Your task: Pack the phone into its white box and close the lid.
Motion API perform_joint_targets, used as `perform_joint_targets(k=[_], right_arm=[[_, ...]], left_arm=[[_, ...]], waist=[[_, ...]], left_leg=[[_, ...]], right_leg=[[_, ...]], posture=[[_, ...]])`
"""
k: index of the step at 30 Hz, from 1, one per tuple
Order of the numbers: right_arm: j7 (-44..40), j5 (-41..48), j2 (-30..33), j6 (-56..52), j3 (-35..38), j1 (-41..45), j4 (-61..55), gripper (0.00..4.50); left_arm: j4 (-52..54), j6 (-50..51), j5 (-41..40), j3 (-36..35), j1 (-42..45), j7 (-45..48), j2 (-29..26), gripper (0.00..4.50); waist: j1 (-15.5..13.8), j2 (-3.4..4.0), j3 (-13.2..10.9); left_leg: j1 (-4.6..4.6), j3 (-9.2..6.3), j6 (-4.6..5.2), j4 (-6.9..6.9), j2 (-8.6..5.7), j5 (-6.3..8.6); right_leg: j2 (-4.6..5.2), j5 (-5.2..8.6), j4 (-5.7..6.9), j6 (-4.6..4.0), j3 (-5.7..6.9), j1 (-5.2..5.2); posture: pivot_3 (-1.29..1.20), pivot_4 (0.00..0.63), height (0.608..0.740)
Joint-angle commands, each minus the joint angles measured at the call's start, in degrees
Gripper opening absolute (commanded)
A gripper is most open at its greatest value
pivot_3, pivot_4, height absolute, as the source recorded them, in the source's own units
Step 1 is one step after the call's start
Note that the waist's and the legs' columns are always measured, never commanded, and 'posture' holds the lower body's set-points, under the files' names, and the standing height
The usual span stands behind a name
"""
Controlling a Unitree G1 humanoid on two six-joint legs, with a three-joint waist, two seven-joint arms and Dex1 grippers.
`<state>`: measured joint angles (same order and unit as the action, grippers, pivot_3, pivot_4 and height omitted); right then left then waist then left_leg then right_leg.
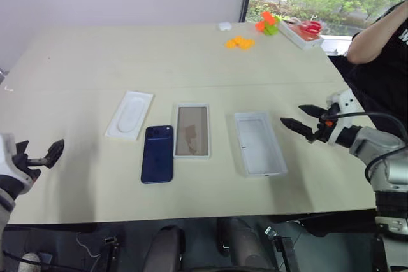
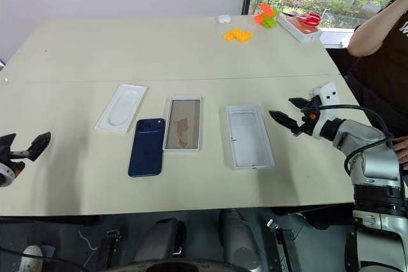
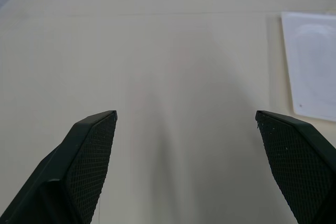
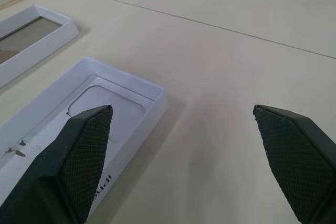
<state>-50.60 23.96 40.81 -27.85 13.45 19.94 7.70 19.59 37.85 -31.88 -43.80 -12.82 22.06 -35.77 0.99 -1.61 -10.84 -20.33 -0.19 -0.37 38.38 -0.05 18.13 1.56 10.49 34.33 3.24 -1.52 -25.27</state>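
One phone (image 1: 158, 153), one white box (image 1: 192, 130), one lid (image 1: 258, 143), one insert (image 1: 130, 114), two pincers.

My left gripper (image 1: 39, 155) hangs low out at my left, fingers spread wide, holding nothing; my right gripper (image 1: 305, 119) reaches forward and inward, likewise spread and empty
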Motion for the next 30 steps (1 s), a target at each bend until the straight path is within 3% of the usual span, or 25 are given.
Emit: perform_joint_targets(k=[1,11,19,24,30], right_arm=[[-0.60,0.83,-0.27,0.77,-0.23,2.07,-1.32,4.49],[-0.81,0.77,-0.42,0.88,-1.47,2.47,-3.11,4.49],[0.58,0.73,-2.69,-0.55,-6.84,5.46,-12.63,4.49],[1.52,0.03,-4.97,-1.91,-11.77,5.19,-19.66,4.49],[4.11,0.59,-9.54,-3.45,-16.65,4.43,-25.95,4.49]], left_arm=[[3.02,-0.55,-0.42,-1.97,-0.48,-0.43,-0.11,4.47],[4.46,-0.11,-1.35,-0.75,-0.26,-1.42,0.83,4.47],[8.38,3.74,-5.82,4.53,3.63,-2.99,3.47,4.47],[8.11,8.21,-7.35,7.33,5.61,-5.47,3.91,4.47],[5.30,18.75,-14.03,6.27,14.39,-15.43,7.60,4.47]], waist=[[0.00,0.00,0.00],[-0.03,-0.01,0.00],[0.07,0.00,0.00],[-0.03,-0.01,0.01],[-0.33,-0.04,0.02]], left_leg=[[0.00,0.00,0.00,0.00,0.00,0.00],[0.00,-0.01,0.00,0.00,0.00,0.00],[0.02,-0.02,0.00,0.00,0.00,0.00],[-0.01,-0.12,-0.01,0.00,0.01,0.00],[-0.04,-0.17,-0.02,0.10,-0.02,-0.01]], right_leg=[[0.00,0.00,0.00,0.00,0.00,0.00],[0.00,0.01,0.01,-0.02,0.00,0.00],[-0.01,-0.05,0.04,0.07,0.00,0.00],[-0.05,-0.05,0.07,0.08,0.06,-0.02],[0.01,-0.07,0.13,0.09,0.08,-0.01]], posture=[[0.00,0.150,0.740],[0.00,0.150,0.740],[0.00,0.150,0.740],[0.00,0.150,0.740],[0.00,0.150,0.740]])
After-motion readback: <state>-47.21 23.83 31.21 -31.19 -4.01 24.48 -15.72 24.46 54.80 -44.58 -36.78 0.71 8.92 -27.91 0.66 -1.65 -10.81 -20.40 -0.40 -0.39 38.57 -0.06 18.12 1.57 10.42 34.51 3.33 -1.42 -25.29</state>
